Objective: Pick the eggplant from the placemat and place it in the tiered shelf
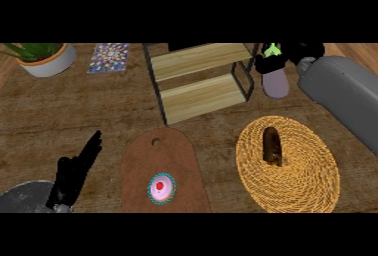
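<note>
1. We see the eggplant (272, 145) held in our right hand at the far right, off the woven placemat (289, 185).
2. Our right hand (275, 56) hangs at the far right beside the tiered shelf (199, 80), holding the pale purple eggplant (277, 84); we cannot tell how its fingers stand. That load is already in our grasp.
3. Our left hand (74, 172) rests at the near left, fingers straight and apart.
4. The shelf's dark frame could catch the eggplant going in.
</note>
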Action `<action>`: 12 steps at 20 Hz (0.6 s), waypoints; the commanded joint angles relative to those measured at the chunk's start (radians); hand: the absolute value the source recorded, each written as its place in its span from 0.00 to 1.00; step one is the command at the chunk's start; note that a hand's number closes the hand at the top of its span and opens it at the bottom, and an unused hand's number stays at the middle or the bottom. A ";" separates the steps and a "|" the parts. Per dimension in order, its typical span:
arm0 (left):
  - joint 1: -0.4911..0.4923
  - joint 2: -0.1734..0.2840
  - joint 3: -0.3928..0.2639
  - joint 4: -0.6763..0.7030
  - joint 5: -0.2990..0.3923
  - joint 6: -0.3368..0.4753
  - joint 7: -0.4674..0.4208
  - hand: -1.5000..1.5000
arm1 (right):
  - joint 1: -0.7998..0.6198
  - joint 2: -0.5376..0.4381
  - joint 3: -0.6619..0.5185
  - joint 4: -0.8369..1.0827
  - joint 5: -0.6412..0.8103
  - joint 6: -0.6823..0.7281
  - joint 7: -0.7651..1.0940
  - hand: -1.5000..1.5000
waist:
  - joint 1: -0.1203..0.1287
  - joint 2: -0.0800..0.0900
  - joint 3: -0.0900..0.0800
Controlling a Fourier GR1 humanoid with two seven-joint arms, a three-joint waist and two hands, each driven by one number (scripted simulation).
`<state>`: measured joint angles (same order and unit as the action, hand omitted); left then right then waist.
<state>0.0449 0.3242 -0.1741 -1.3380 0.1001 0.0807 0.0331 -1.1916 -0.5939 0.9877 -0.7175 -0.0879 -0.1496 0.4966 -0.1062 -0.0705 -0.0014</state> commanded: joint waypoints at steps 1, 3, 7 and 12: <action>0.004 0.007 0.021 -0.008 0.007 0.007 -0.007 0.50 | -0.044 -0.098 -0.103 -0.156 -0.017 -0.154 -0.016 1.00 | -0.021 0.008 0.002; 0.030 0.017 0.016 -0.038 0.006 -0.001 -0.011 0.50 | -0.014 -0.130 -0.116 -0.254 -0.007 -0.211 0.010 1.00 | -0.009 0.014 0.003; -0.014 0.003 0.009 -0.067 0.004 0.006 0.038 0.50 | 0.030 -0.269 -0.151 -0.466 0.000 -0.229 0.112 1.00 | 0.013 0.035 0.002; 0.000 0.020 0.009 -0.069 0.014 -0.059 -0.013 0.50 | 0.048 -0.389 -0.208 -0.659 0.056 -0.220 0.299 1.00 | 0.071 0.056 0.001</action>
<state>0.0463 0.3323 -0.1724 -1.3979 0.0989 0.0634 0.0397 -1.1579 -0.8977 0.8204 -1.2320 -0.0622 -0.3633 0.6802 -0.0661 -0.0287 -0.0004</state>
